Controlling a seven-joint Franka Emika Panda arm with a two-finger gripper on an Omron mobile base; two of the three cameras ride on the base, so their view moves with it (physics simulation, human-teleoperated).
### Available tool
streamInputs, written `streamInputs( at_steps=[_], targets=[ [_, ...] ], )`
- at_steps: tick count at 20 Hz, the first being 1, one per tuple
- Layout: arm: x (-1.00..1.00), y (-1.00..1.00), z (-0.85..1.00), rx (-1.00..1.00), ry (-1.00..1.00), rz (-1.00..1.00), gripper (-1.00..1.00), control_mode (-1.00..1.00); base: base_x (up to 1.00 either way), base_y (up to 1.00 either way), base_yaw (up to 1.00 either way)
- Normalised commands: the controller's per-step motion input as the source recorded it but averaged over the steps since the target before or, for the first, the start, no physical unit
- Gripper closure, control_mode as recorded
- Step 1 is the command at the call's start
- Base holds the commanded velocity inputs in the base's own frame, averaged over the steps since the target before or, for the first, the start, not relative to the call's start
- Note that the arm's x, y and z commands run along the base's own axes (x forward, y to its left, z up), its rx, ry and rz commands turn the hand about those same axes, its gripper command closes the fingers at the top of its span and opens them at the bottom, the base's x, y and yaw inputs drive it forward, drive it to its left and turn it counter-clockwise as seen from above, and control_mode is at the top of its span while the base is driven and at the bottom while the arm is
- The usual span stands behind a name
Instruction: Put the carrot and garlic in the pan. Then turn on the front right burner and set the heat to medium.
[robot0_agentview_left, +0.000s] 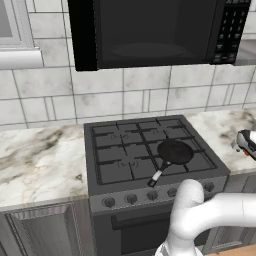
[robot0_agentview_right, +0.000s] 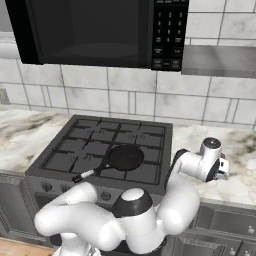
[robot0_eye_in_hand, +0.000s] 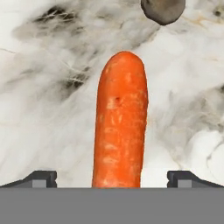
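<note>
Gripper (robot0_eye_in_hand: 112, 177) fully spread, holding nothing; in the hand view its two dark fingertips (robot0_eye_in_hand: 40, 178) sit far apart at 7 and 5 o'clock, with the carrot (robot0_eye_in_hand: 120, 120) lying lengthwise between them on the marble counter (robot0_eye_in_hand: 48, 122), untouched by either tip. The carrot's rounded end points to 12 o'clock in that view. Beyond it, at about 1 o'clock near the frame's top edge, is a small round tan-grey lump, the garlic (robot0_eye_in_hand: 163, 9), apart from the carrot and partly cut off by the frame. In the right base view the arm bends out over the counter to the right of the stove (robot0_agentview_right: 107, 142), with the hand (robot0_agentview_right: 212, 162) at roughly 3 o'clock from the pan (robot0_agentview_right: 125, 157). The pan is black and empty and sits on the front right burner (robot0_agentview_right: 135, 167), its handle reaching toward 8 o'clock to a black tip near the stove's front edge. In the left base view the pan (robot0_agentview_left: 175, 151) sits at the same front right position, with the knobs (robot0_agentview_left: 131, 199) in a row along the stove front below. A dark microwave (robot0_agentview_left: 150, 32) hangs above the stove at 12 o'clock.
</note>
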Motion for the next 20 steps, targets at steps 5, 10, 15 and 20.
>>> streamInputs(
  at_steps=[5,10,15,20],
  targets=[
    [0.22,-0.02,-0.31,0.00,0.03,0.00,-1.00,-1.00,0.00,0.00,0.00],
    [0.26,0.00,-0.31,-0.02,0.08,0.00,1.00,-1.00,0.00,0.00,0.00],
    [0.08,-0.02,-0.34,-0.01,0.06,-0.01,1.00,-1.00,0.00,0.00,0.00],
    [0.00,-0.12,-0.48,0.00,0.09,0.00,1.00,-1.00,0.00,0.00,0.00]
  ],
)
